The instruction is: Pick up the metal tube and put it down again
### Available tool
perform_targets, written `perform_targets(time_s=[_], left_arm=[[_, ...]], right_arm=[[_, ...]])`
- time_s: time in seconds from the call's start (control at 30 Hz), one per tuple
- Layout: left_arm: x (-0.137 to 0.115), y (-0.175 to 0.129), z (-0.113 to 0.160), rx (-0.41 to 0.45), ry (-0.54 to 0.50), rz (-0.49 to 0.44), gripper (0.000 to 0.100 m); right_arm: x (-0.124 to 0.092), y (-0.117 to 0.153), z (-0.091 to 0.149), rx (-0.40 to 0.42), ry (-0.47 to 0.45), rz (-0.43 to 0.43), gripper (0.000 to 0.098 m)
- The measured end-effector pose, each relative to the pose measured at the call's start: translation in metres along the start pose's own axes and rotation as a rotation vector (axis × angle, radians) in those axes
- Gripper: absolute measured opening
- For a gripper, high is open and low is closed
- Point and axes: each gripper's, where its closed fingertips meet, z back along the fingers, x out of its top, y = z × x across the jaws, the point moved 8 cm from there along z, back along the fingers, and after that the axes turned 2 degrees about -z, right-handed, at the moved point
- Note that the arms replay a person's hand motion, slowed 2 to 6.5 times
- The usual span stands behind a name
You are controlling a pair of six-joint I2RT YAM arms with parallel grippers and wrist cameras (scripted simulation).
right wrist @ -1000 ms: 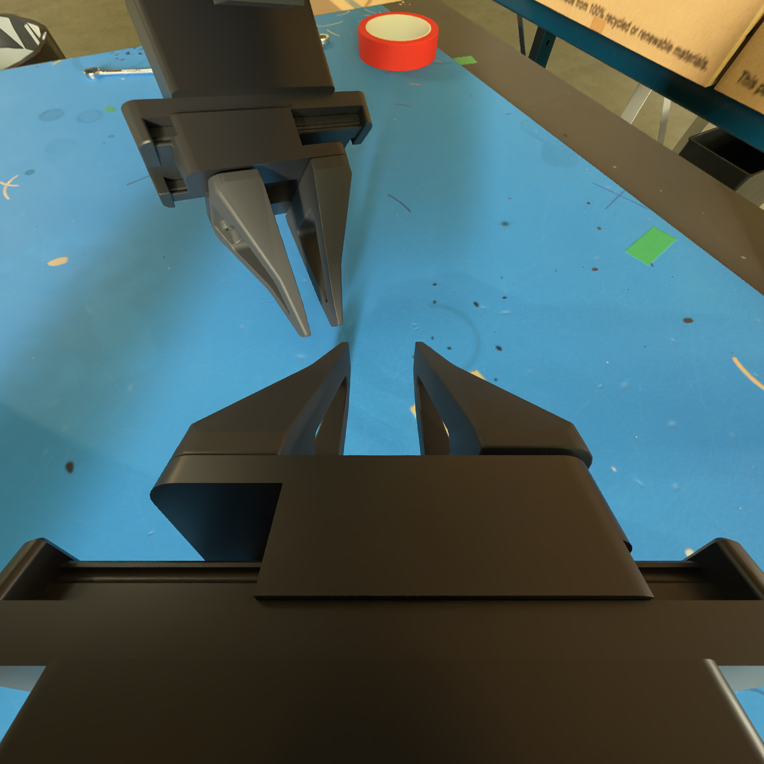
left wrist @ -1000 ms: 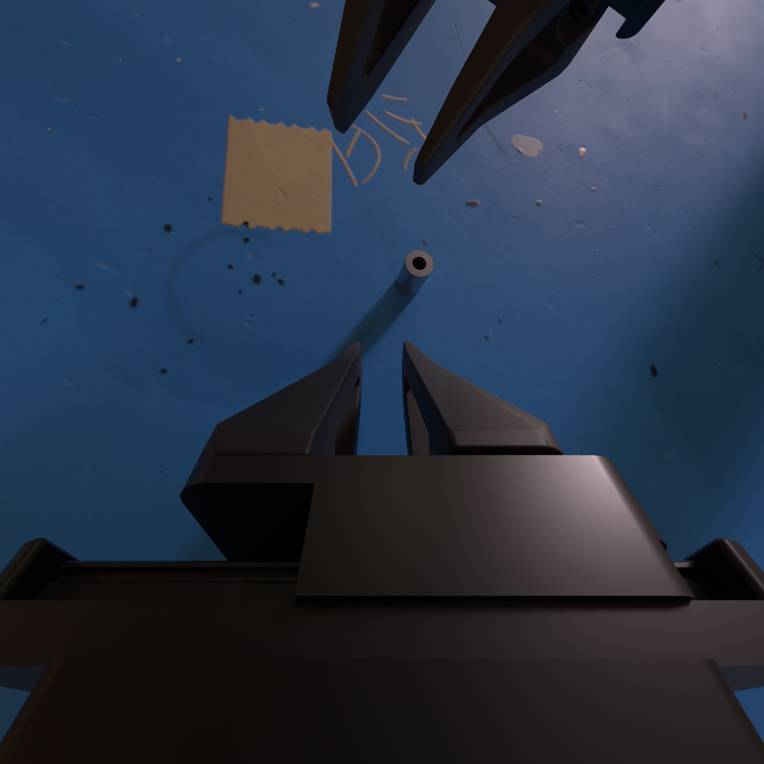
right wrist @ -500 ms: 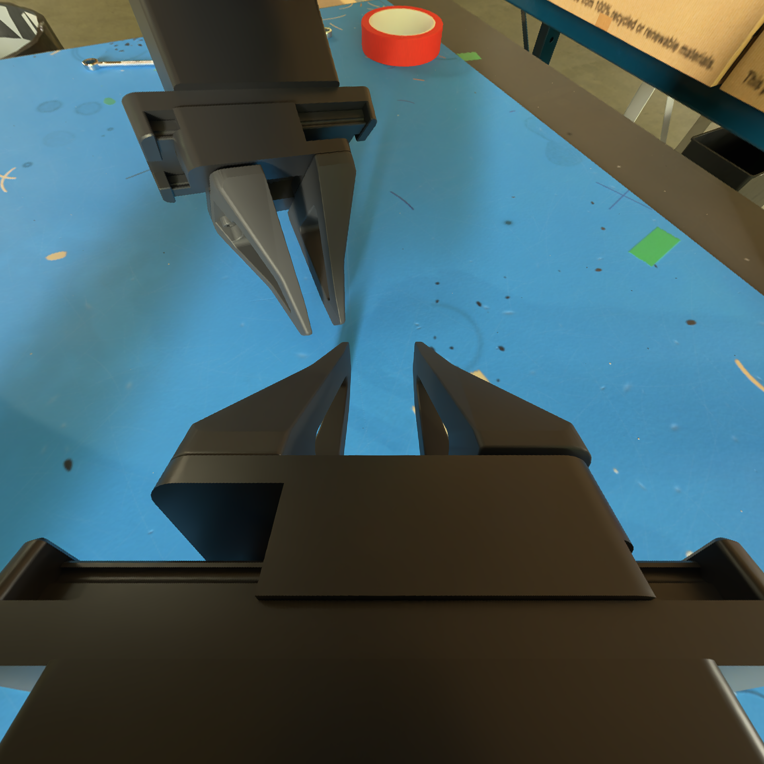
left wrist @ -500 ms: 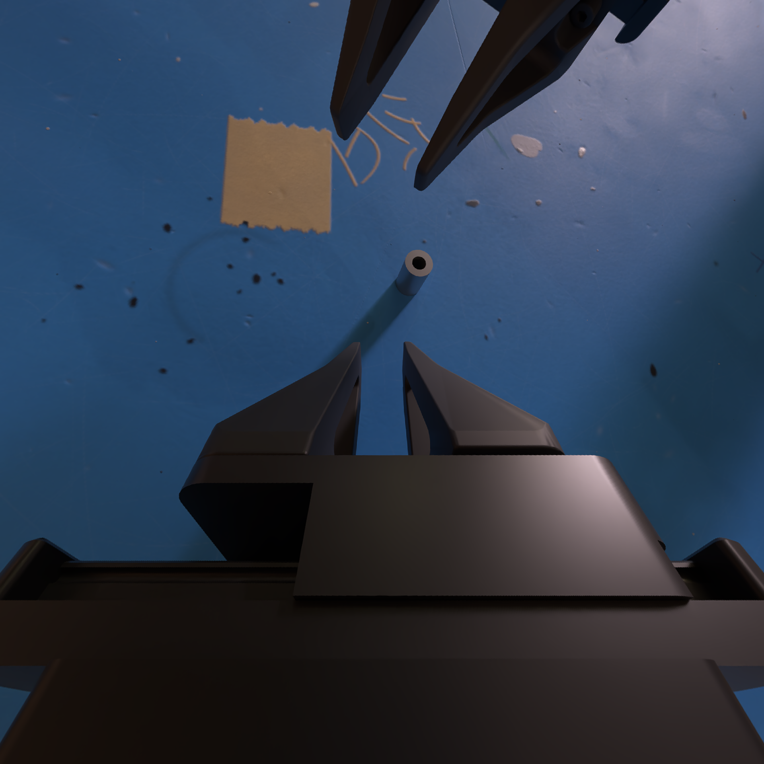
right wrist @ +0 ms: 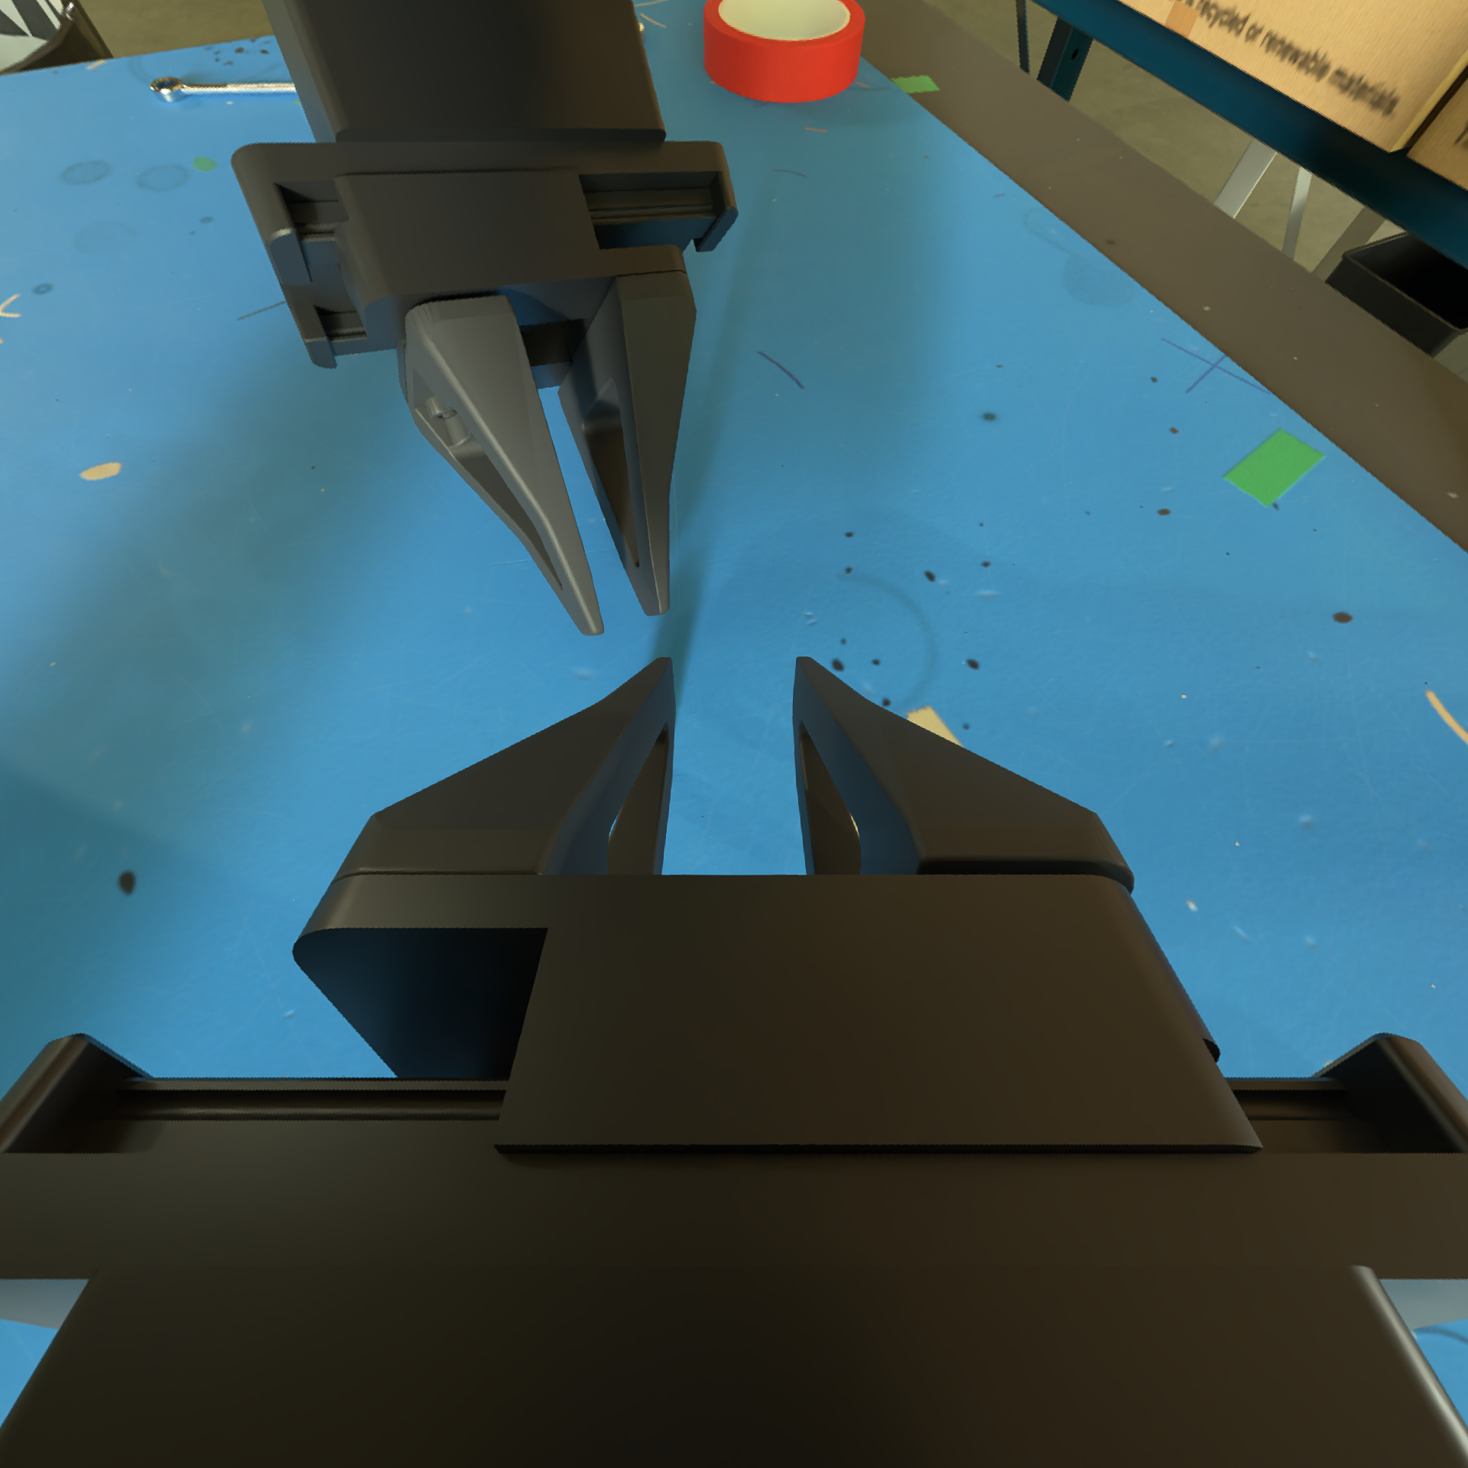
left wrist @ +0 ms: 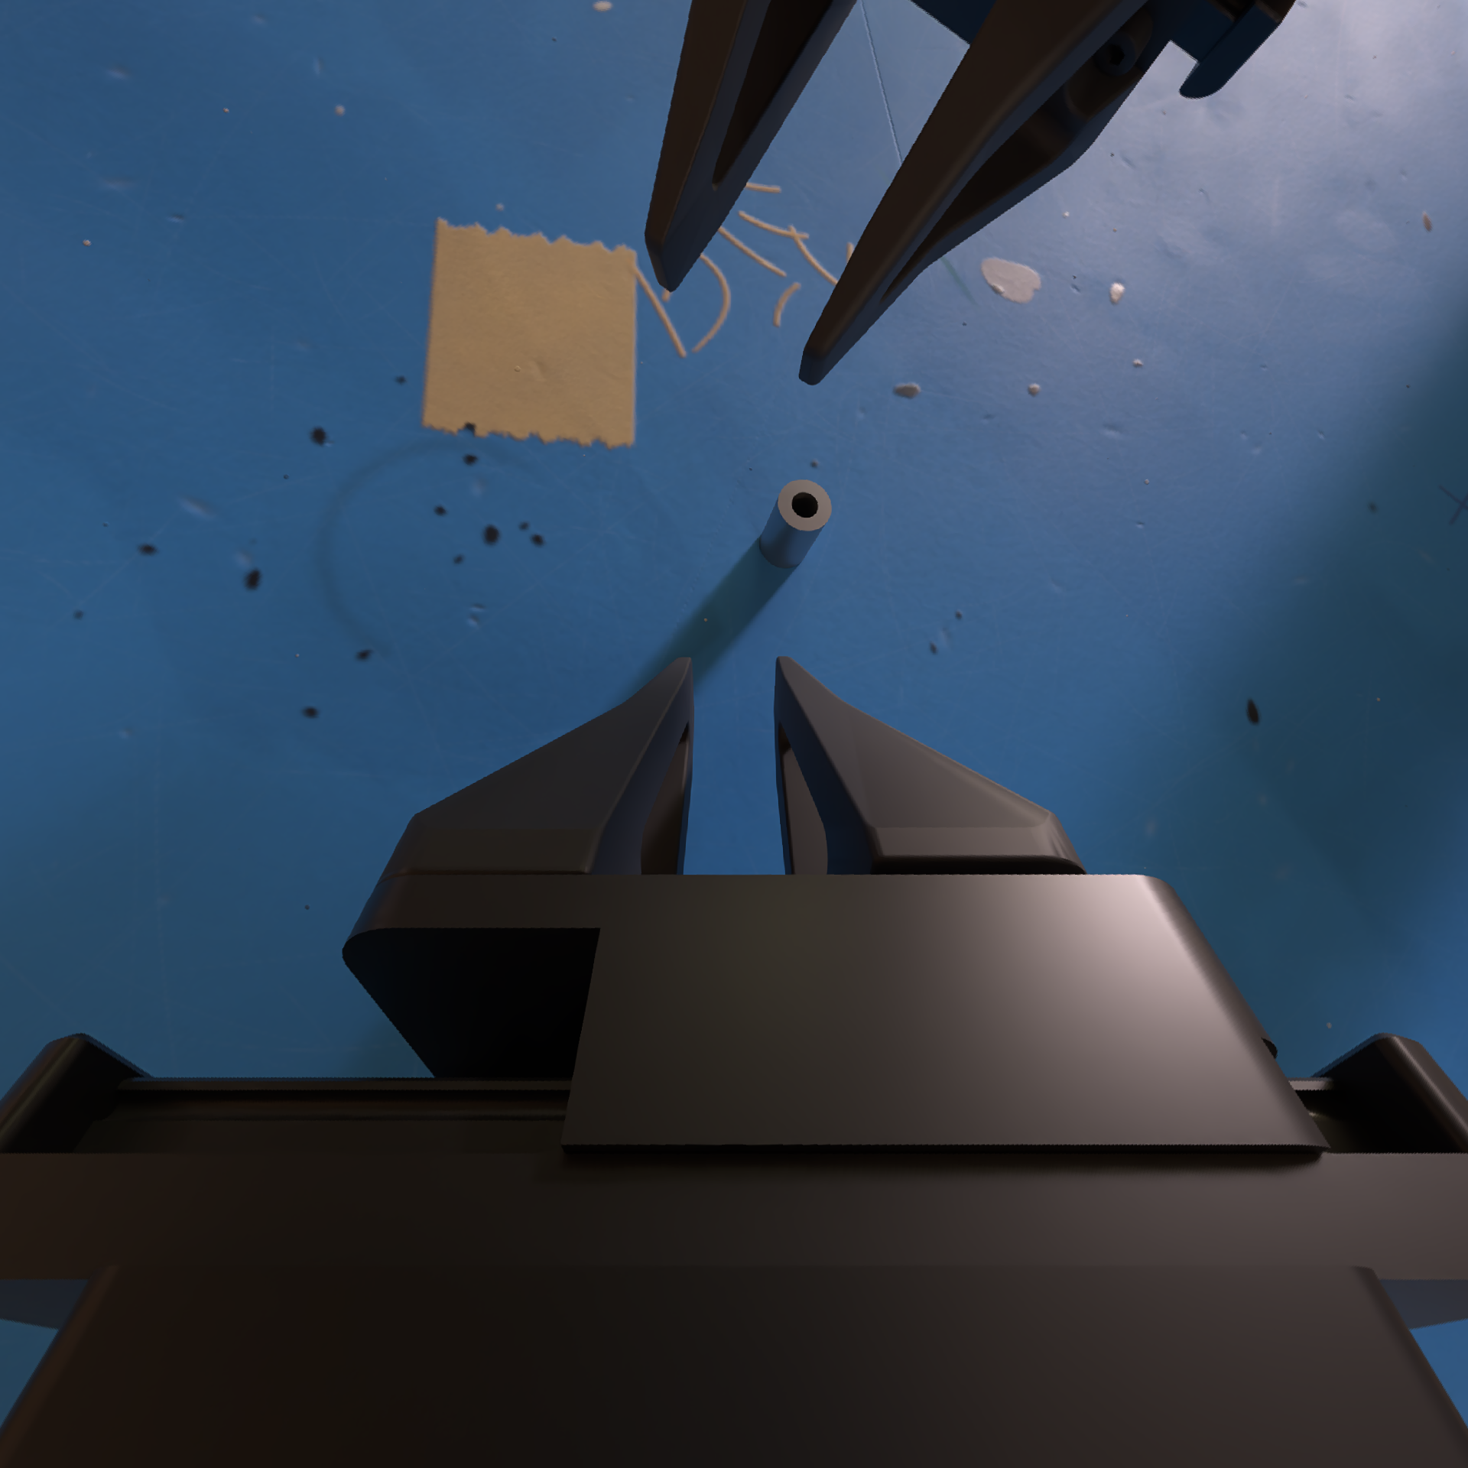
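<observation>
Here, left wrist view: metal tube [left wrist: 797, 526] stands upright on the blue counter [left wrist: 1112, 556], just below-right of the tan tape patch [left wrist: 531, 338]. Left tool [left wrist: 733, 661] hangs above it, jaws slightly parted, empty. Right tool [left wrist: 735, 334] sits beyond the tube, parted, empty.

Right wrist view: tube not visible; right tool [right wrist: 733, 661] faces the left tool [right wrist: 623, 623], red tape roll [right wrist: 782, 48] far behind. Best approach: centre the left tool over the tube, widen if needed, descend straight, avoid tipping it.
</observation>
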Motion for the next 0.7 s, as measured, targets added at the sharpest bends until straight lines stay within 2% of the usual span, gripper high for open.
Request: perform_targets(time_s=[0.7], left_arm=[[-0.0001,-0.0002,0.0,-0.001,0.0,-0.001,0.016]], right_arm=[[-0.0009,0.0012,-0.0012,0.001,0.015,0.011,0.0252]])
